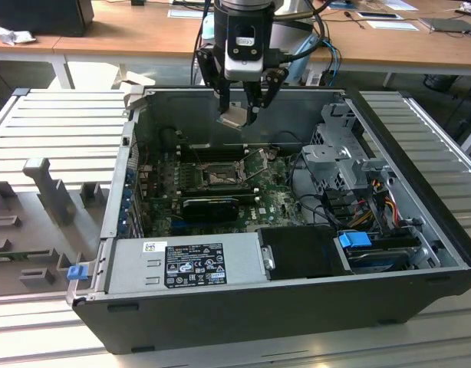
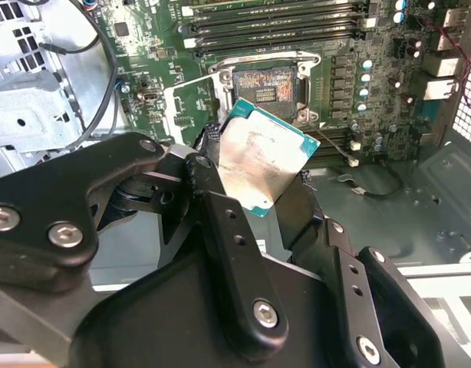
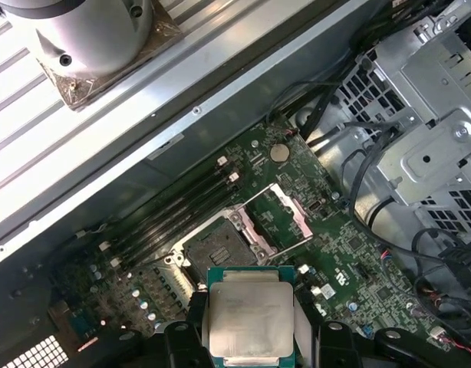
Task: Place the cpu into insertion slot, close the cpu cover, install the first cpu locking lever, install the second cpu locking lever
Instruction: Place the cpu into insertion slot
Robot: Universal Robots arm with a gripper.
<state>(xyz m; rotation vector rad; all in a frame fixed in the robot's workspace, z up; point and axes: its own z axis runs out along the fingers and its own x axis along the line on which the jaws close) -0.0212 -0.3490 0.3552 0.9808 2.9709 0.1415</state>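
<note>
Exterior view: the gripper [image 1: 240,115] was seen raised over the open computer case [image 1: 220,307], near its far wall.
Tool state: the fingers [image 2: 220,222] were pressed against two opposite edges of the cpu [image 1: 235,118], which was pinched between them.
Task thing: the cpu was carried in the air at a slant, metal top uncovered, clear of the board.
Key relation: in the first wrist view the insertion slot [image 3: 219,249] lay below and just ahead of the cpu, its sides appearing turned at an angle to the chip's sides.
Cover: the cpu cover [image 3: 280,216] was swung open beside the slot, which was left exposed.
Open room: memory slots [image 3: 174,218] ran close along one side of the slot. The drive cage [image 1: 343,153] and its cables stood well apart, and the space above the slot was judged free.
</note>
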